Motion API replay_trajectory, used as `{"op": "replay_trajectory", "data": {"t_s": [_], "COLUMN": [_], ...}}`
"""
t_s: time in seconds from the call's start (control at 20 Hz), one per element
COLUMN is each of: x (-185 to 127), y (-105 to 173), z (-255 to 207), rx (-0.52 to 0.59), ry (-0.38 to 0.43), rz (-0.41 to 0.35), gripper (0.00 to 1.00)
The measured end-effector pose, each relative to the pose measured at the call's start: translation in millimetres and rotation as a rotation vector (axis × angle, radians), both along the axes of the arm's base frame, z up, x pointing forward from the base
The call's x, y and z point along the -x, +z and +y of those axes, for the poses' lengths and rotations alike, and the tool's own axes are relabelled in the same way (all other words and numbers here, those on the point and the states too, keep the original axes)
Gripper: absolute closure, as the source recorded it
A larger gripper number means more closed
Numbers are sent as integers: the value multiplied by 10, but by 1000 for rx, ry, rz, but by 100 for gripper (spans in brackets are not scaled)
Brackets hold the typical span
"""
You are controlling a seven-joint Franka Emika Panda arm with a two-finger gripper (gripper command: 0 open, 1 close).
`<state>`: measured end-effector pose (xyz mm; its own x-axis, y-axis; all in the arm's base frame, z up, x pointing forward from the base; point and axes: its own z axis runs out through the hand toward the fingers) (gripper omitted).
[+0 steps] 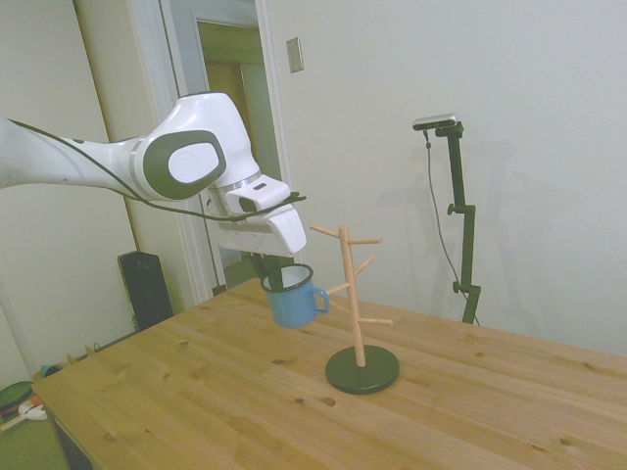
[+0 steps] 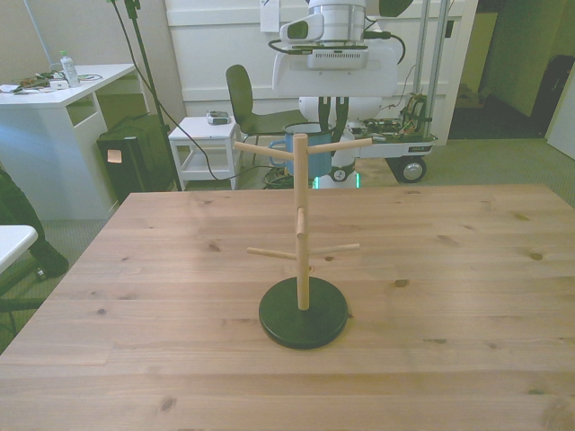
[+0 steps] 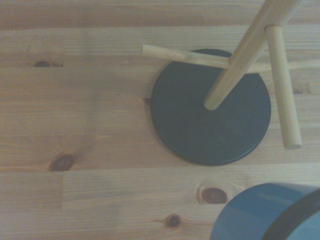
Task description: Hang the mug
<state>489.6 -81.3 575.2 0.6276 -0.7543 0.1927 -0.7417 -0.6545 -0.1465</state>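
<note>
Here you see the fingers (image 1: pixel 276 269) grasping the mug (image 1: pixel 295 296) by its rim, holding it in the air above the worktop (image 1: pixel 196 392). The mug hangs just beside the wooden peg stand (image 1: pixel 359 304), on the arm's side, its handle (image 1: pixel 319 299) turned toward the stand's pegs, apart from them.

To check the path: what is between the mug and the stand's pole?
The stand's pegs in the side view: mug, held up by gripper, faces pole.
</note>
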Motion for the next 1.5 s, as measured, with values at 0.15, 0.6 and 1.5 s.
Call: {"op": "replay_trajectory", "data": {"t_s": [0.15,0.6,1.5], "x": [-70,-197,-404], "y": [18,20,-56], "z": [14,40,181], "rx": [-1,1,6], "ry": [3,10,39], "rz": [-2,7,21], "gripper": [100,100,100]}}
